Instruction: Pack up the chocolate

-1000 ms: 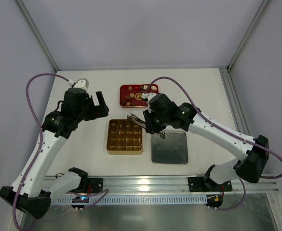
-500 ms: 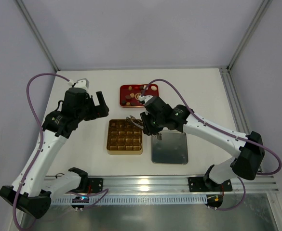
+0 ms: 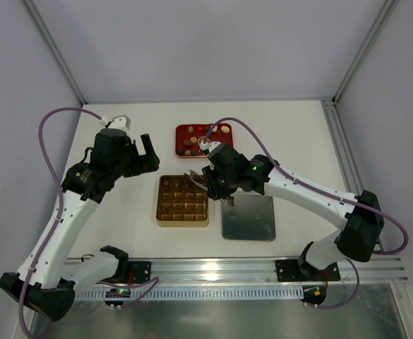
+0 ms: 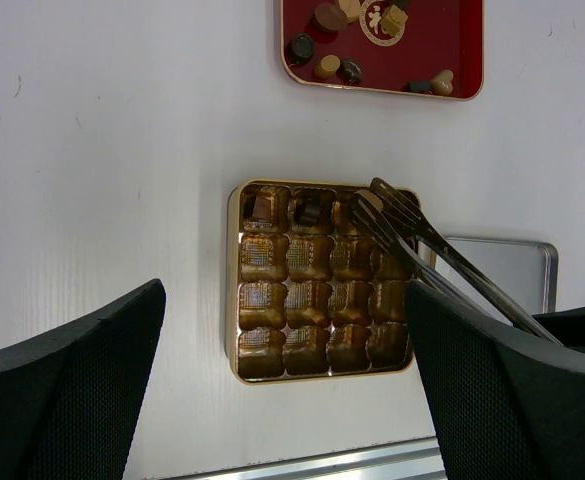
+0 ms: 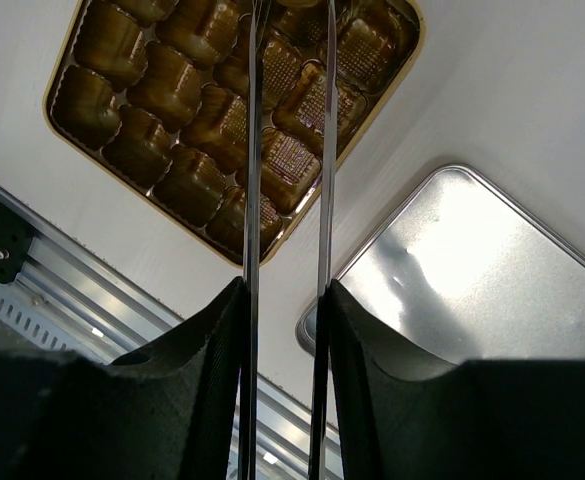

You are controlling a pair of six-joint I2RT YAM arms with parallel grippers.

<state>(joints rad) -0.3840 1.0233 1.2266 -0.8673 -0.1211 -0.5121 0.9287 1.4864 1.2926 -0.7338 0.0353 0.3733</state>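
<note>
One silver lid lies nearest, flat on the table, just right of the gold box. Over that lid the right gripper is clamped on a pair of metal tongs. The thin blades are slightly apart and reach across the box's far right corner, but whether anything sits between the tips cannot be told. The left gripper hangs above the table left of the box, fingers spread wide and holding nothing. Chocolate shows in the box's far row – a light brown piece in the left corner cell and a dark one beside it. Farther back, the red tray holds the other loose pieces, dark, tan and cream.
</note>
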